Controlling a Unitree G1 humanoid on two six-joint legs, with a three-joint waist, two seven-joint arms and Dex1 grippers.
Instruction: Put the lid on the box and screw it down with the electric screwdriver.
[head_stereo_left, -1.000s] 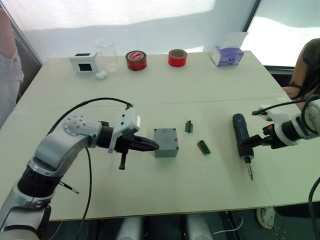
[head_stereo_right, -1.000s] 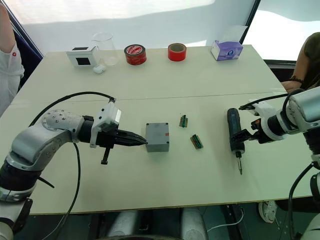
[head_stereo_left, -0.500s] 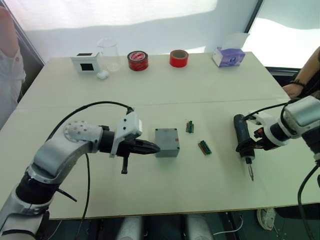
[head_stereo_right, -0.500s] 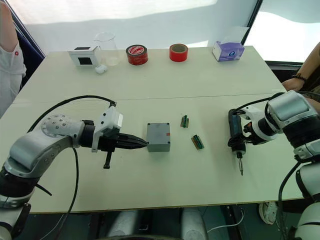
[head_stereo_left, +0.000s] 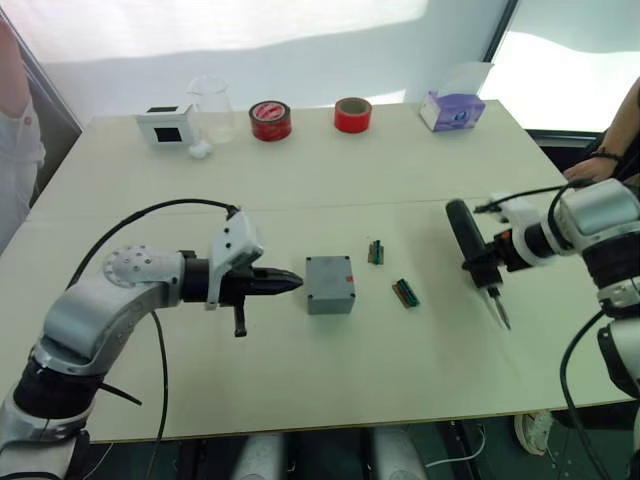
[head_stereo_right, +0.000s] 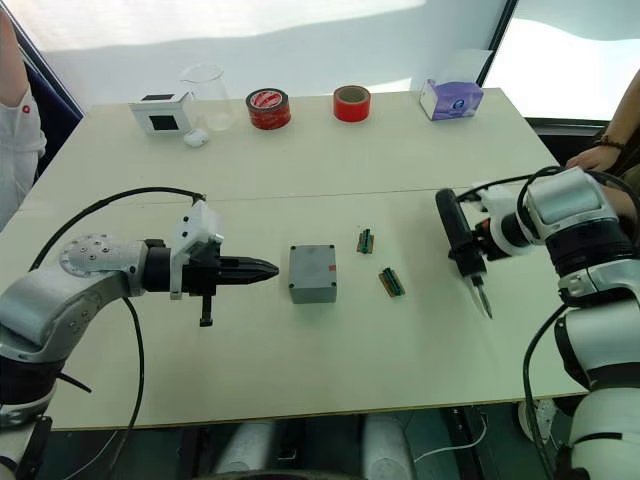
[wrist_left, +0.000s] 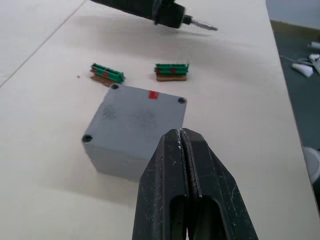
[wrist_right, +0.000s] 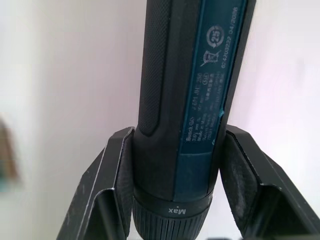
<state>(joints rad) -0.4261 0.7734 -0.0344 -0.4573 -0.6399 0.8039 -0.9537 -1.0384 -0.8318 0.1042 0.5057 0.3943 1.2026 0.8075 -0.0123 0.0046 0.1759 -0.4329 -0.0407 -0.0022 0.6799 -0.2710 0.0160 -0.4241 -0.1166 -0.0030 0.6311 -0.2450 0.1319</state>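
We start closest in, where our left gripper (head_stereo_left: 290, 281) hangs low over the table (head_stereo_left: 330, 370) with its two black fingers pressed together on nothing, tips aimed at the box (head_stereo_left: 330, 284) and a clear gap between them and it. The box sits near the middle of the table with the lid (wrist_left: 145, 107) already on top, corner holes showing in the left wrist view, and a small red mark at one edge. It reads as rigid moulded plastic, light enough to skid if the bit pushes sideways, so we'd brace it at a side wall rather than on the lid. Just beyond it lie two small green-brown blocks (head_stereo_left: 377, 252) (head_stereo_left: 405, 293).

Over on the right, our right gripper (head_stereo_right: 478, 248) is clamped round the electric screwdriver (head_stereo_right: 455, 235), taken near the collar, above the bit end. It's a stiff, top-heavy cylinder with a smooth casing, so a firm hold low on the body suits it; whether screws sit in the holes we can't quite tell.

Compared with a second ago, the screwdriver has come up off the table and now hangs tilted, bit pointing down, while our left gripper has drawn back a little from the box.

Far edge: white cube (head_stereo_left: 165, 124), glass beaker (head_stereo_left: 213, 106), two red tape rolls (head_stereo_left: 271, 119) (head_stereo_left: 352, 114), tissue box (head_stereo_left: 455, 108).
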